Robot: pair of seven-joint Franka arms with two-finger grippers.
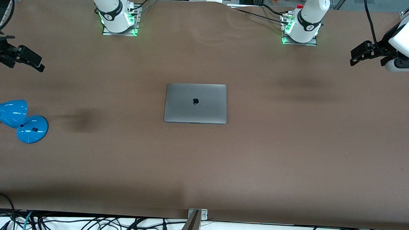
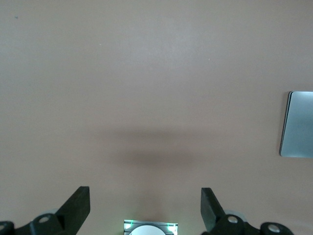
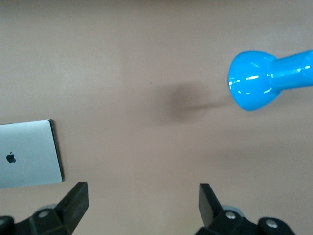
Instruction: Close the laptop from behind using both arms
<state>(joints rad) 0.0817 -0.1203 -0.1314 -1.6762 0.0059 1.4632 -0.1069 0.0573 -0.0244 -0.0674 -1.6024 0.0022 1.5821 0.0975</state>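
At mid-table the laptop (image 1: pixel 195 103) lies closed, with left hand (image 2: pixel 145 205) and right hand (image 3: pixel 143 203) released, aloft.

2 white arms (image 1: pixel 109 9), black joint bands, black cables, green-lit bases.

Likely lab: bolted arm bases (image 1: pixel 118 20), cables (image 1: pixel 85 223)

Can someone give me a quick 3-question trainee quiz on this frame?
1. True or false: the laptop lies shut on the table.
2. The left claw is: A) open in the air, B) pressing the lid, C) shut on the lamp.
3. What blue thing stands toward the right arm's end, near the right claw?

Key: 1 true. 2 A. 3 the desk lamp.
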